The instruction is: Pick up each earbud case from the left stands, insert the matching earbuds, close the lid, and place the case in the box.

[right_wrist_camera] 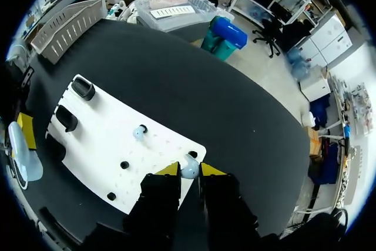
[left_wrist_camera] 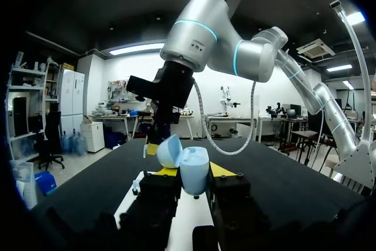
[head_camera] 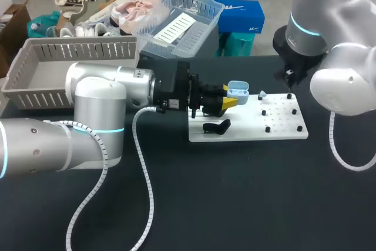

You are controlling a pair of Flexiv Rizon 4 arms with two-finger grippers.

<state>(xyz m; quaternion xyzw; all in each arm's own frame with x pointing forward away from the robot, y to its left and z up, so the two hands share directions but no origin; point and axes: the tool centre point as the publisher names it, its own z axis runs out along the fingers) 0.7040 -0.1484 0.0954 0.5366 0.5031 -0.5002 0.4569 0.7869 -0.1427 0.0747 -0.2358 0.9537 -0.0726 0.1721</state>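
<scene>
Table [head_camera: 235,204], black top. White board [head_camera: 288,133] right of middle. Near its near edge, left end: one black stand [head_camera: 216,126], nothing seated in it. Small black pegs [head_camera: 267,129] dotted over the board's right half.

Left gripper [head_camera: 230,101], above the board's left half: clamped from both sides on the pale blue earbud case [head_camera: 238,90], held clear of the board. Lid [left_wrist_camera: 168,151] hinged open; the inside is in view.

Other earbud [head_camera: 262,94], pale, sits on the board near its far edge, just beside the case.

Right gripper [right_wrist_camera: 189,170] at the board's far right corner, pinched on an earbud [right_wrist_camera: 189,173] right at the board's edge.

Far left corner of the table: grey slatted basket [head_camera: 23,63]
</scene>
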